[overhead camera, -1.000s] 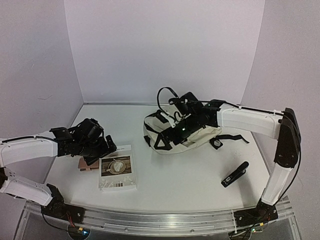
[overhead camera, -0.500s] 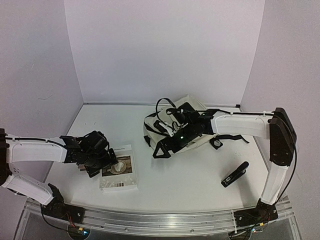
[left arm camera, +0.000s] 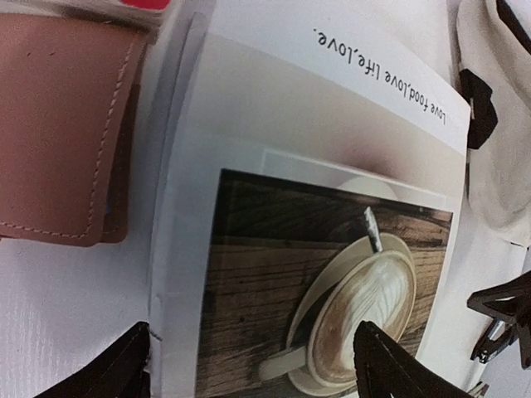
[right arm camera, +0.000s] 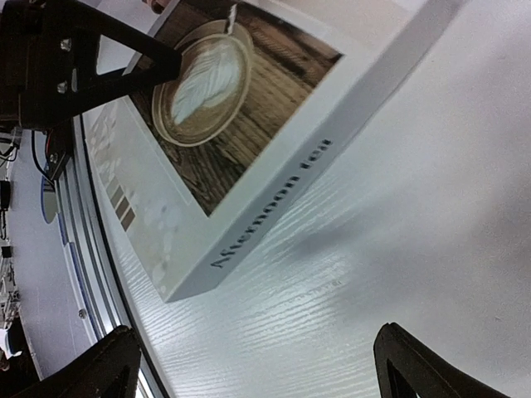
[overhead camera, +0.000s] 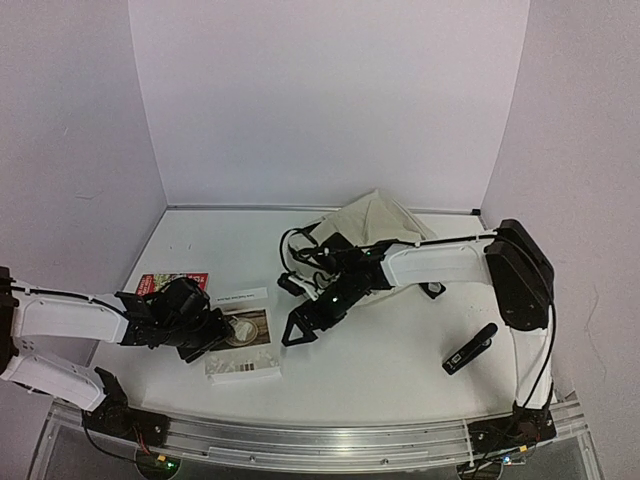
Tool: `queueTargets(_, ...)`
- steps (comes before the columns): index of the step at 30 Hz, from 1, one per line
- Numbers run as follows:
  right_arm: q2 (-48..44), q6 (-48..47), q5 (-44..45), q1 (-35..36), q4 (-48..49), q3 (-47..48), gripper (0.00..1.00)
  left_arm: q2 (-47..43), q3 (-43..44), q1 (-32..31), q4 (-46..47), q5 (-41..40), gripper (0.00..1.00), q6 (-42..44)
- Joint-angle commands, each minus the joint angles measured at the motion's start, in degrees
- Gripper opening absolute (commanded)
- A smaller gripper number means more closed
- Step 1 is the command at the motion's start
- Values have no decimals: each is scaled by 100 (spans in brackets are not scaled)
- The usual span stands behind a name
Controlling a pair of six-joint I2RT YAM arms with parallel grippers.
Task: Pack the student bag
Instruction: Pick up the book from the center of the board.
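Bag [overhead camera: 385,225]: cream, slumped at the far middle of the bench [overhead camera: 400,385], with black straps trailing off its near-left side. Its opening is not in view, so I cannot tell the contents.
Book [overhead camera: 243,345]: lies flat at the near left, close to the bag. The cover photo shows a latte cup with a spoon on dark wood.
Book, writing: a white strip along the cover reads "Love food, love life, love."; the spine reads "Afternoon tea".
Left end effector [left arm camera: 251,332]: jaws spread wide, hovering low over the book cover and gripping nothing.
Right end effector [overhead camera: 300,333]: jaws apart and empty, just off the book's right edge, with the arm stretched across in front of the bag.
Wallet [left arm camera: 58,124]: brown stitched leather, beside the book's left edge.
Red card [overhead camera: 172,283]: flat and printed, left of the book; the print is too small to read.
Black stick [overhead camera: 470,348]: lies near right, alone.
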Motion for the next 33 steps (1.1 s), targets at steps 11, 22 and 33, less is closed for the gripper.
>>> queueTargets(11, 822, 173, -591, 250, 359, 423, 97, 293, 24, -18, 1776, 241, 45, 398)
queueTargets(22, 561, 230, -817, 259, 463, 235, 95, 337, -119, -12, 2577, 440, 12, 517)
queueTargets(33, -331, -81, -662, 49, 171, 178, 98, -744, -145, -15, 1607, 64, 0, 1132)
